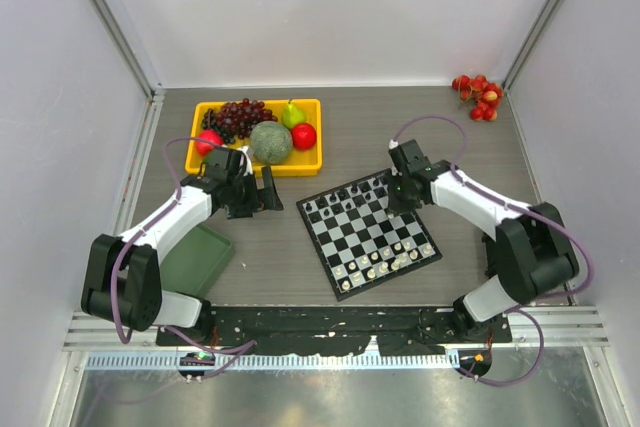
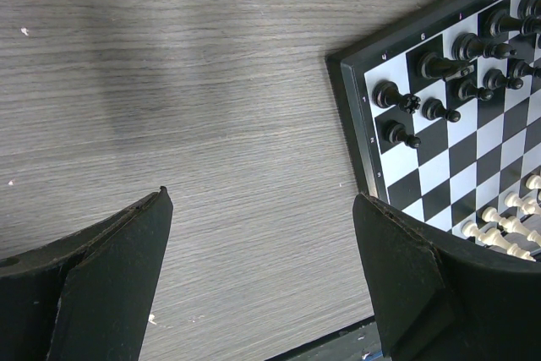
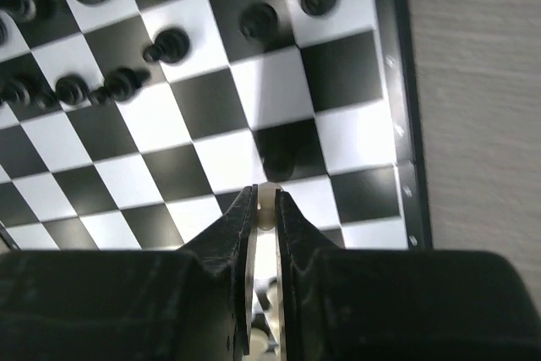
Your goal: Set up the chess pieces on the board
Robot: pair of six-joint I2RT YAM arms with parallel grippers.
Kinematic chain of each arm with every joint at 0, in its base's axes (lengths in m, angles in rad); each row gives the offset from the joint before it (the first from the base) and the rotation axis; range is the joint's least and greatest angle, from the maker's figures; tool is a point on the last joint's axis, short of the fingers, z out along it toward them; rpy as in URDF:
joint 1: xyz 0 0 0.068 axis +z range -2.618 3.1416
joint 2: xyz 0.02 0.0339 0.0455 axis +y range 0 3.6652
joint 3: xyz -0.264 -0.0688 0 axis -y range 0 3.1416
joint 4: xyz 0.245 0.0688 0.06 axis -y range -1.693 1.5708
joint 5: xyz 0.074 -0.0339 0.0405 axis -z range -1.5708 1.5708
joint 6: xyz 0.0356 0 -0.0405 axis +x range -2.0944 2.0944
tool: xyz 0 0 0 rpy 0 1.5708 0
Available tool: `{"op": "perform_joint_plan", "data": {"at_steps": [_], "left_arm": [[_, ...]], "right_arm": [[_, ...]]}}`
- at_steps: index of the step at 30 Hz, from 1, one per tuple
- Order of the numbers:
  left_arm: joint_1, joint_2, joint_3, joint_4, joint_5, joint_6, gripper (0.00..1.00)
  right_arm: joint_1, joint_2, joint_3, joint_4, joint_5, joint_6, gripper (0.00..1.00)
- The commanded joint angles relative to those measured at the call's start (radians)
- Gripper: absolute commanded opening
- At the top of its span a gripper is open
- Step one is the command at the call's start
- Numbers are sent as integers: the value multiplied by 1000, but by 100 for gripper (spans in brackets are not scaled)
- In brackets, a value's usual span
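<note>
Above board (image 1: 367, 232), right gripper (image 3: 265, 209) pinching cream piece (image 3: 267, 200)

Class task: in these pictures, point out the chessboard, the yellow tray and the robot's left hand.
chessboard (image 1: 368, 230): top external view, a middle square.
yellow tray (image 1: 253, 167): top external view, its near rim.
left hand (image 2: 262, 272): left wrist view, the open gap midway between its fingertips.

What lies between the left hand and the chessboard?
Nothing: in the left wrist view only bare wood-grain tabletop separates the open left hand from the chessboard; the top external view agrees.
</note>
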Motion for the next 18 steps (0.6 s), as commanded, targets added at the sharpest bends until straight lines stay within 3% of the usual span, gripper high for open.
{"op": "perform_joint_plan", "data": {"at_steps": [1,8,18], "left_arm": [[-3,-8,23,18,-1,9,95],[-3,-8,19,36,11,6,96],[-3,-31,11,50,16,-1,95]], "right_arm": [[-36,-154,-85,-16,72,21,13],[-88,-297,-205,-43,71,47,13],[-101,-332,-266,-72,80,66,13]]}}
